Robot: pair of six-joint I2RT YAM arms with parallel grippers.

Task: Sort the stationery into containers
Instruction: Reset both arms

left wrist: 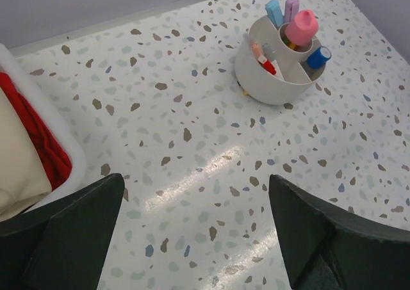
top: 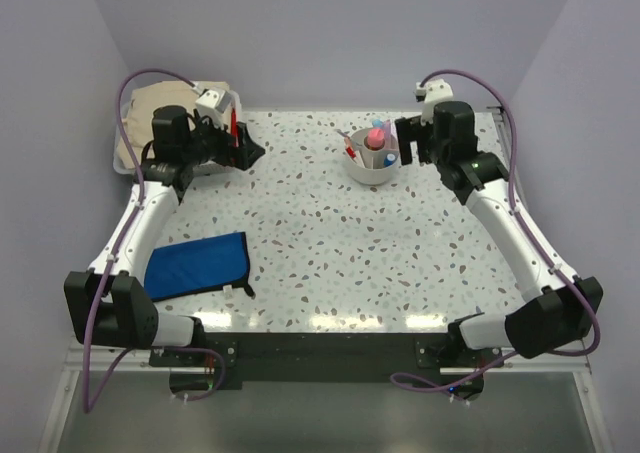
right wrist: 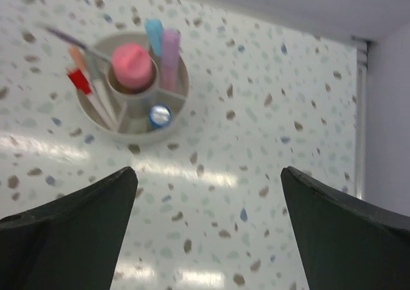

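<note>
Now: stationery, pink marker (right wrist: pixel 132 66) included, stands in round white cup (top: pixel 372 175) | right gripper (right wrist: pixel 206 175) just right of cup, jaws wide, empty | left gripper (left wrist: pixel 195 181) well left of it, wide, empty | advice: lift clear vertically, avoid nudging cup.

Stationery (right wrist: pixel 132 66) inside round white cup (right wrist: pixel 138 137)

Glossy speckled stone-look tabletop (top: pixel 330 243), smooth matt white plastic cup (left wrist: pixel 262 88), soft blue cloth pouch (top: pixel 197 263)
</note>
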